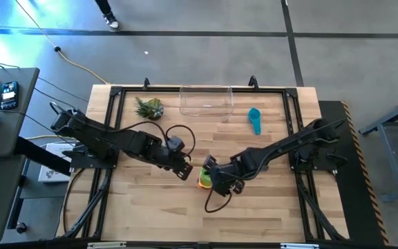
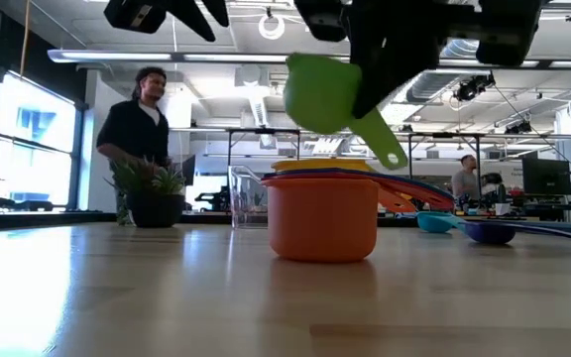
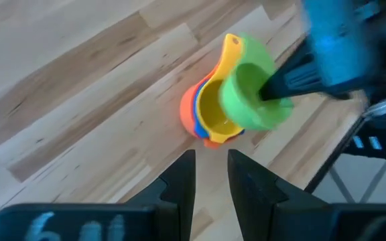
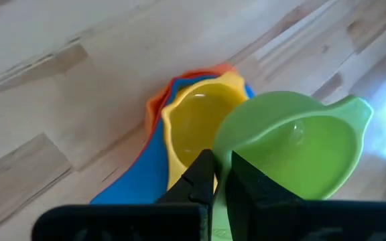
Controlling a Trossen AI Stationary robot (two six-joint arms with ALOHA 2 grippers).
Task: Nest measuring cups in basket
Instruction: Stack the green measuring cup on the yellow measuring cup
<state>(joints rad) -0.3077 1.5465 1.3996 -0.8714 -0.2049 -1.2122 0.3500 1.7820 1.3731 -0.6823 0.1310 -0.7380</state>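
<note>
My right gripper [image 4: 220,161] is shut on a green measuring cup [image 2: 317,94] and holds it in the air just above a stack of nested cups [image 2: 323,213]. The stack has an orange cup outermost, blue between, and yellow [image 4: 193,120] innermost. It stands on its base on the table. My left gripper [image 3: 212,157] is open, holds nothing and hovers just left of the stack [image 1: 204,182]. A teal cup [image 1: 256,119] lies on the table right of the clear basket [image 1: 206,109] at the far edge. A dark purple cup [image 2: 489,233] shows only in the low view. My right gripper pinches the green cup's wall at the rim [image 4: 236,144], on the side by its handle [image 4: 357,110], with one finger inside the bowl [image 3: 273,87] and one outside. The fingers slant down from the table's right. The cup is lifted clear and tilted, handle lower.
A small spiky green plant in a dark pot [image 1: 149,107] stands left of the basket. The black table frame [image 1: 116,91] runs along the edges. Bare wood lies at the near side. People [image 2: 137,129] are in the room beyond the table.
</note>
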